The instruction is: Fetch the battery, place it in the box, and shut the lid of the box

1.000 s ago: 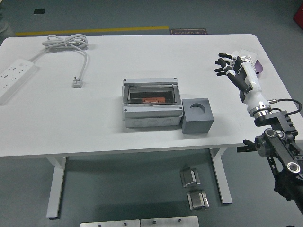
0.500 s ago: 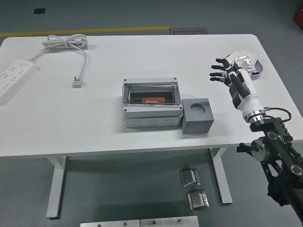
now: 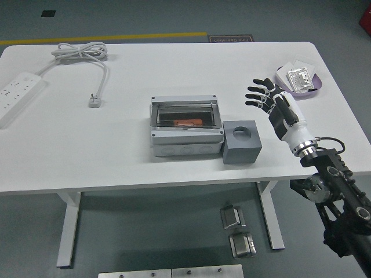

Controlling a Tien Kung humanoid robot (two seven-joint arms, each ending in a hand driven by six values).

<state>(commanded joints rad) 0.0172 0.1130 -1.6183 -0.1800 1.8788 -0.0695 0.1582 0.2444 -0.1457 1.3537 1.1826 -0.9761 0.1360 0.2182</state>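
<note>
A white plastic power strip [image 3: 20, 95] lay at the far left of the smooth white table [image 3: 87, 156], its coiled cable [image 3: 81, 53] ending in a loose plug [image 3: 95, 102]. At the centre sat the rectangular grey box [image 3: 185, 125], lid closed, with an orange, flat battery [image 3: 187, 123] inside. Just beside its right end stood a dark grey cube-shaped holder [image 3: 241, 142] with a round hole on top. Right of that, the right hand [image 3: 272, 103] hovered with fingers spread, holding nothing. Behind it rested a small tray [image 3: 299, 79].

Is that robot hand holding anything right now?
No. The right hand is empty, its fingers spread in the air to the right of the grey block.
</note>
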